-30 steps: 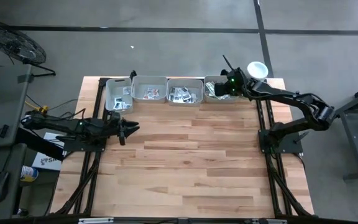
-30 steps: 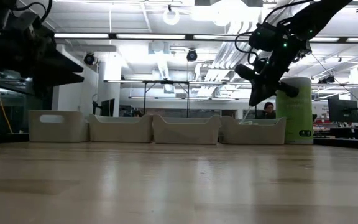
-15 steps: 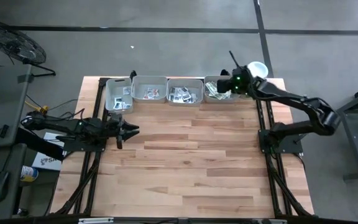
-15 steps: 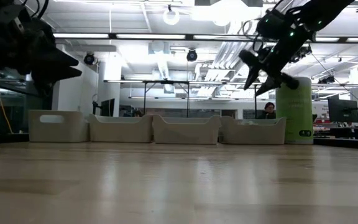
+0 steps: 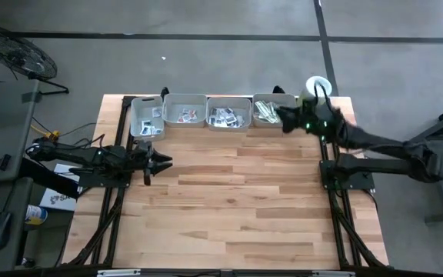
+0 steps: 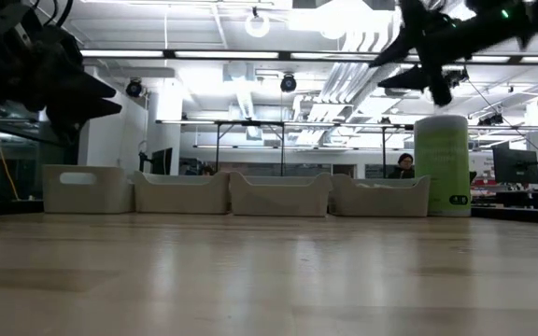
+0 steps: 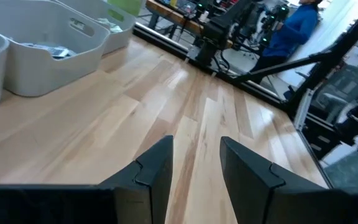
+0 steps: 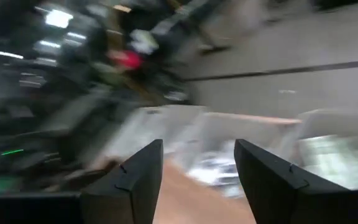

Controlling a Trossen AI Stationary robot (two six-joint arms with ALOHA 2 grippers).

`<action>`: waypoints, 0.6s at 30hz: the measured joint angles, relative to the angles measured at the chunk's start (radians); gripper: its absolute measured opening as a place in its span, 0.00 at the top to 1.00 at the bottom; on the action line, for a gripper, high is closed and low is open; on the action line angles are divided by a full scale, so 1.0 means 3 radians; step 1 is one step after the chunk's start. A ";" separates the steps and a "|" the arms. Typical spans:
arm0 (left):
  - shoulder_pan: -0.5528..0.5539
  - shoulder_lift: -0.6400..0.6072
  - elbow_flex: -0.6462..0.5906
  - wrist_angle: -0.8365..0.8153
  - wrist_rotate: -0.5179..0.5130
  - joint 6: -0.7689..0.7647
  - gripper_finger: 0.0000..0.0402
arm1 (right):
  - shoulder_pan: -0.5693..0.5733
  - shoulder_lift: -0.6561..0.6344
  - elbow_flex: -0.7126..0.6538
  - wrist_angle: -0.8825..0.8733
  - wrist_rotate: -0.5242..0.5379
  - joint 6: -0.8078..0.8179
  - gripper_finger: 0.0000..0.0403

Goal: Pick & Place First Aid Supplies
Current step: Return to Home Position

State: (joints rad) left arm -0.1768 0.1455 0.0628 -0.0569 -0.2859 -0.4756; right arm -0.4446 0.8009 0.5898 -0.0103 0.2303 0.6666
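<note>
The first aid sachets [image 5: 223, 116] all lie in the four grey trays [image 5: 207, 108] lined along the far edge of the surface [image 5: 221, 200]. The rightmost tray holds pale green strips [image 5: 265, 113], and none shows loose on the wood. They look light, thin and floppy, probably slick, best pinched across a narrow edge. The right hand [image 8: 197, 149], fingers spread and empty, hangs over that tray beside the green tub [image 5: 318, 85]. The left hand [image 7: 196, 142], likewise spread and empty, waits at the left side.

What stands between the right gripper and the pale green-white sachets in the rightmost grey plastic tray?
Nothing visible does. The open right gripper hangs over the edge of the rightmost grey plastic tray. The pale green-white sachets lie uncovered inside it, open from above.
</note>
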 joint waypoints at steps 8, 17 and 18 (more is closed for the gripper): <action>0.0000 0.0000 0.0000 0.0006 0.0097 -0.0220 0.67 | 0.0692 -0.0080 -0.1205 0.2180 0.0318 0.0184 0.52; 0.0000 0.0003 0.0000 -0.0014 0.0134 -0.0377 0.67 | 0.0809 -0.0390 -0.1834 0.2694 0.0448 0.0267 0.52; 0.0000 0.0003 0.0000 -0.0001 0.0139 -0.0362 0.67 | 0.0809 -0.0463 -0.1897 0.2742 0.0445 0.0258 0.52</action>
State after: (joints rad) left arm -0.1768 0.1463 0.0628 -0.0573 -0.2443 -0.5841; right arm -0.2020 0.6621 0.0208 0.8124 0.3638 0.7438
